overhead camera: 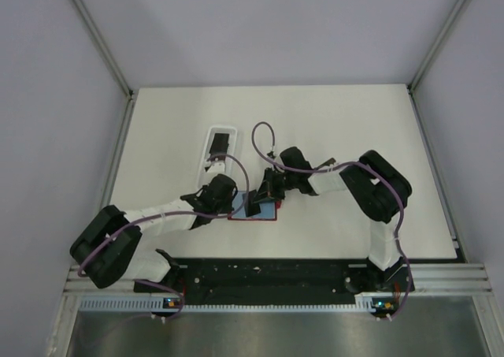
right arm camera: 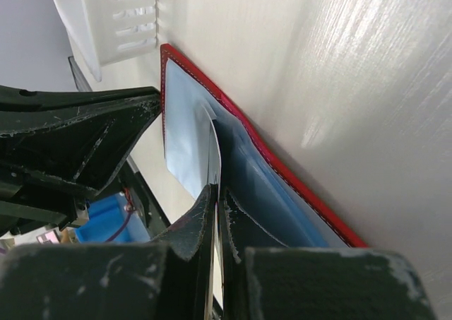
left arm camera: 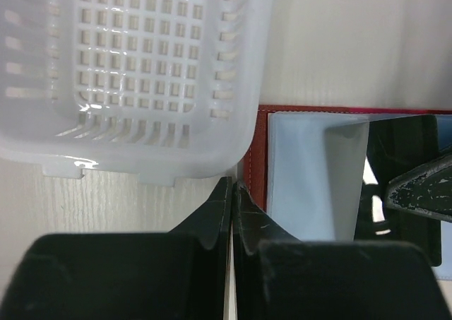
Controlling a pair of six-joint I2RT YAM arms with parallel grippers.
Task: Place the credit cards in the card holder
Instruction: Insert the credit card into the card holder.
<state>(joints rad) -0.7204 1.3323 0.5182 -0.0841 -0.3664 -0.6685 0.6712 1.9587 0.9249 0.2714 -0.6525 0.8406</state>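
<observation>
The card holder (left arm camera: 311,186) lies open at 5 o'clock from the white tray (left arm camera: 240,87). The left gripper (left arm camera: 232,196), jaws pressed together, seemingly pins its edge so the right gripper (right arm camera: 215,196), pinching a credit card (left arm camera: 399,147) edge-on, can slide it into the pocket.

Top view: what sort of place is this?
Probably a lab robot test cell: blank grey wall panels in aluminium framing, a white table, left arm and right arm bolted to a rail at its near edge.
</observation>
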